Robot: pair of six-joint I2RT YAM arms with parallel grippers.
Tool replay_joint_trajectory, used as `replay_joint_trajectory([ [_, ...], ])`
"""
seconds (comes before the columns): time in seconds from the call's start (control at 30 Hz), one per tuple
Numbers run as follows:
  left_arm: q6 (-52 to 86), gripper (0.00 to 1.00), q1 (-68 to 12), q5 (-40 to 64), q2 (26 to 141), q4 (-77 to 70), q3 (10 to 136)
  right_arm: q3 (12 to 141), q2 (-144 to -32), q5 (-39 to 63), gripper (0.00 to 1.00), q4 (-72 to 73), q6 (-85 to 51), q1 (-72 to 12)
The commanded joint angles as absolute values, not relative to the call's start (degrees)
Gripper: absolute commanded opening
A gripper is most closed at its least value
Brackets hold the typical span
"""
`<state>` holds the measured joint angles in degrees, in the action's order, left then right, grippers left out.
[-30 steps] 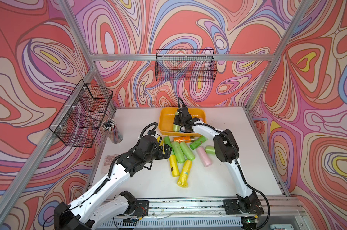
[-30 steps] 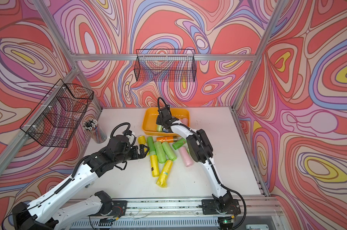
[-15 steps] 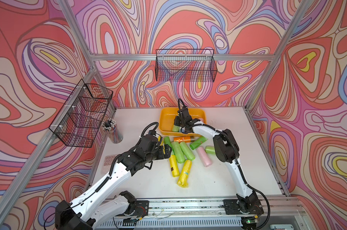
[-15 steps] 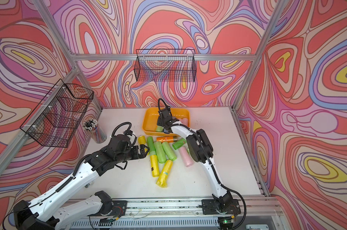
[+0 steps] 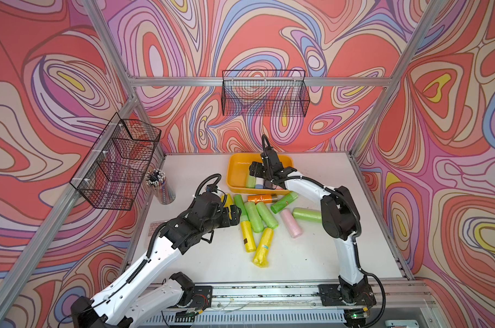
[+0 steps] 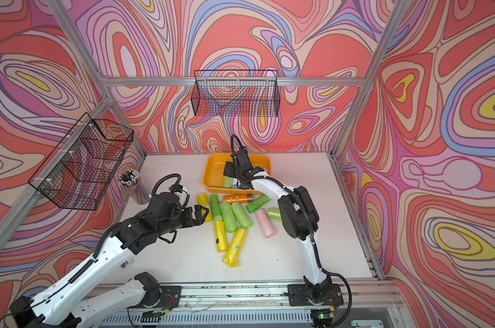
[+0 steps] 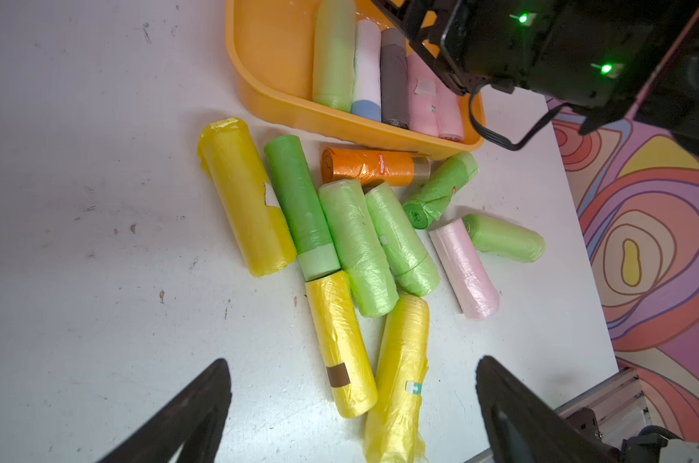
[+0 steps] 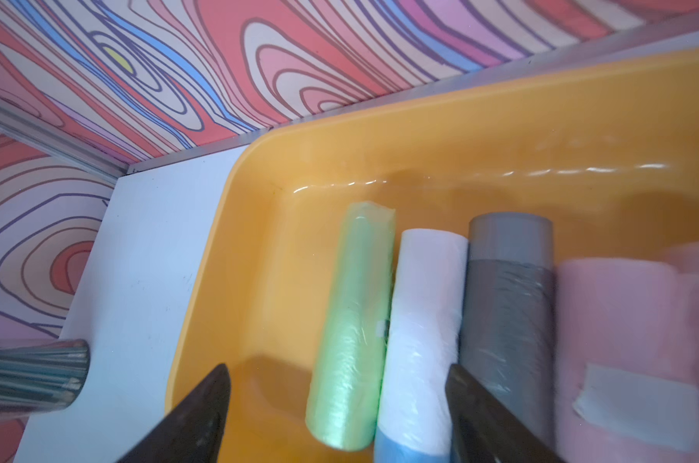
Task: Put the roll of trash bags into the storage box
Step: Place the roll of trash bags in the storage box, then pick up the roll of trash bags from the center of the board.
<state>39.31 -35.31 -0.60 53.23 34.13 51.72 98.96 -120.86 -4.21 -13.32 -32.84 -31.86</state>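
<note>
In both top views the orange-yellow storage box (image 5: 232,173) sits at the back of the table (image 5: 311,255) with the right gripper (image 5: 259,177) low over it. The left gripper (image 6: 202,213) hangs wide open and empty beside the loose rolls (image 6: 229,217). In the left wrist view the pale green roll (image 7: 334,56) lies in the box (outermost of a row). In the right wrist view the right gripper's fingers (image 8: 203,405) are spread wide above that roll, gripping nothing.

The storage box (image 5: 232,173) stands at the back of the table (image 5: 311,255), and a row of rolls (image 7: 366,68) lies side by side in its front part. Just before the box, the loose rolls (image 5: 253,217) lie on the table, many touching. A cup of pencils (image 5: 159,187) stands left of them.
</note>
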Motion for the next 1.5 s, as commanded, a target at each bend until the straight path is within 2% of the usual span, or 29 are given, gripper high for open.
replay_joint_trajectory([
  [0.0, 40.43, 0.96, -35.6, -3.11, 52.42, 34.98, 50.64, 94.15, -112.44, -6.25, 0.94, -13.94, -29.29, -31.64],
  [0.07, 40.54, 0.97, -35.61, -2.84, 53.26, 33.75, 50.53, 89.81, -107.32, -8.85, 0.98, -14.4, -27.47, -31.64],
  [0.6, 40.83, 0.97, -39.65, 5.73, 70.16, 23.71, 56.1, 69.98, -86.49, -20.27, 0.98, -27.5, -23.28, -31.54],
  [0.8, 42.05, 0.96, -42.72, 8.74, 71.77, 22.19, 55.93, 59.73, -79.24, -17.0, 0.98, -28.09, -25.53, -31.5],
  [1.03, 44.61, 0.96, -45.6, 7.95, 67.97, 21.72, 51.8, 50.56, -71.57, -12.92, 0.98, -26.75, -28.82, -31.51],
  [1.23, 45.76, 0.97, -45.79, 5.73, 65.52, 18.03, 47.57, 47.13, -71.14, -11.4, 0.98, -26.62, -29.77, -31.54],
  [1.47, 43.97, 0.97, -45.79, 5.89, 69.47, 15.81, 47.63, 42.27, -71.57, -8.32, 0.92, -23.26, -32.2, -31.47],
])
